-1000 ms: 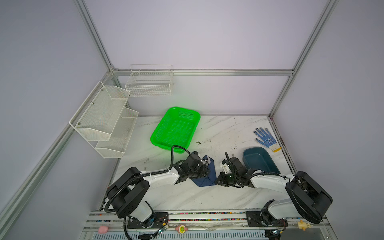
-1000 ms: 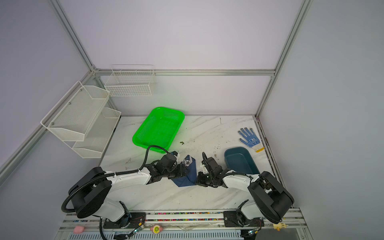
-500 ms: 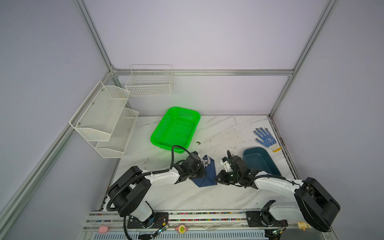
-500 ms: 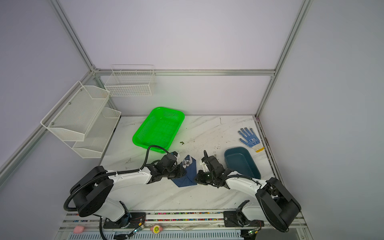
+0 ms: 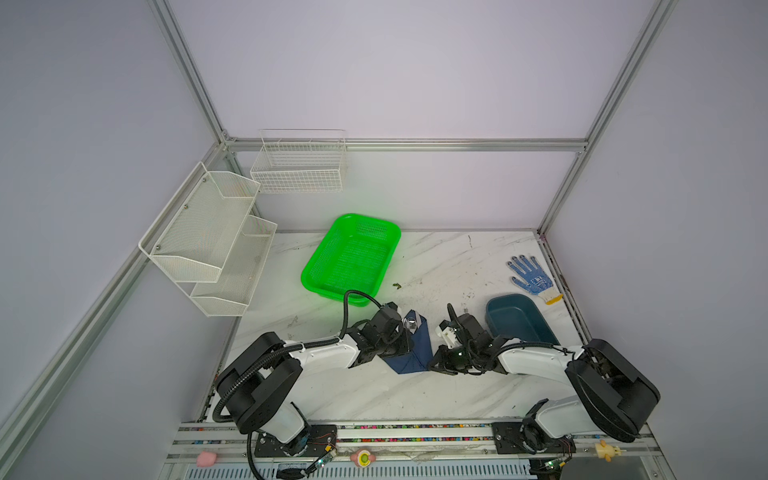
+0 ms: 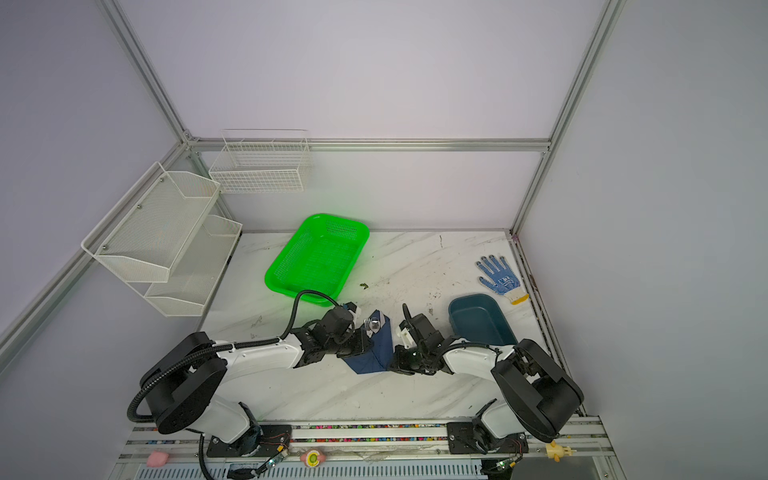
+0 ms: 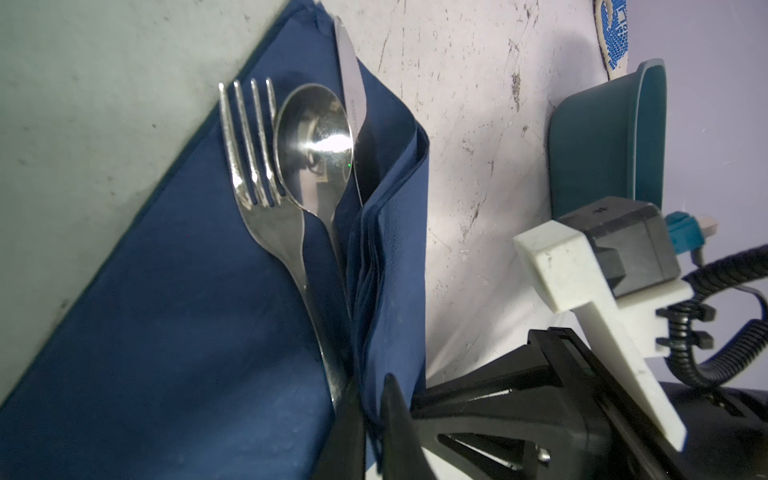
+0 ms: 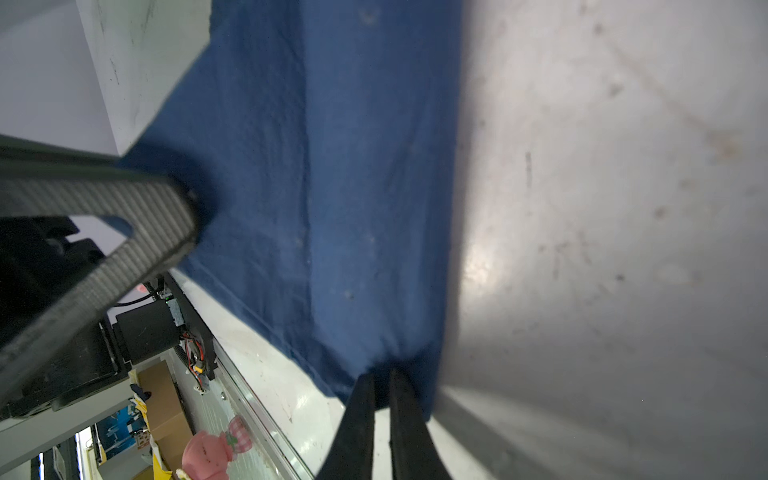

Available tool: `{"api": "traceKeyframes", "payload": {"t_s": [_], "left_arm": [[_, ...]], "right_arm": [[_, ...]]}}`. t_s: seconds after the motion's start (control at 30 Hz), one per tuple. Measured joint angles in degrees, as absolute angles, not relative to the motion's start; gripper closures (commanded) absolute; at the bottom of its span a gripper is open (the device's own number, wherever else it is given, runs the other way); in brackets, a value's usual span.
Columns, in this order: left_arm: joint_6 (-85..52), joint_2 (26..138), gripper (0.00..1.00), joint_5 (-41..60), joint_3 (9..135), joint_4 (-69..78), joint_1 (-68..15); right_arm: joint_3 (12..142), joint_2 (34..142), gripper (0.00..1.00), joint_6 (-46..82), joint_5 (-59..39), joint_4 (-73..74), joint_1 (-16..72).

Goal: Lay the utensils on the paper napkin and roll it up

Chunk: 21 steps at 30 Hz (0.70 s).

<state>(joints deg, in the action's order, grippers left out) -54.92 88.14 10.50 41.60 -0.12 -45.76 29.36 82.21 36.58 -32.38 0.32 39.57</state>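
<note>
On the marble table (image 5: pixel 436 266) the paper napkin (image 7: pixel 166 311) lies between the two arms, one side folded up; the left gripper (image 7: pixel 372 388) has just closed and now pinches that folded flap; the right gripper (image 8: pixel 381 379) stays clamped on a napkin corner; the utensils (image 7: pixel 313 141) lie together in the fold; rolling looks ready to begin.

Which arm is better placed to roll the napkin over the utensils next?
Left, probably. The left gripper is shut on the paper napkin, on its flap beside the utensils, so it could draw that across. The right gripper pinches the napkin edge, no utensil in its wrist view: better anchoring.
</note>
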Motion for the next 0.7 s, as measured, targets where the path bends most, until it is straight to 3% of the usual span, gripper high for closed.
{"api": "traceKeyframes", "payload": {"t_s": [0.37,0.7], "left_arm": [[-54.8,88.1,0.91,10.5,41.6,-0.6,-45.8],[-54.4,88.6,0.93,10.5,41.6,-1.6,-45.8]], "right_arm": [[30.7,77.5,0.85,38.3,-33.9,0.8,40.2],[30.3,84.7,0.85,38.2,-35.7,2.8,40.7]]}}
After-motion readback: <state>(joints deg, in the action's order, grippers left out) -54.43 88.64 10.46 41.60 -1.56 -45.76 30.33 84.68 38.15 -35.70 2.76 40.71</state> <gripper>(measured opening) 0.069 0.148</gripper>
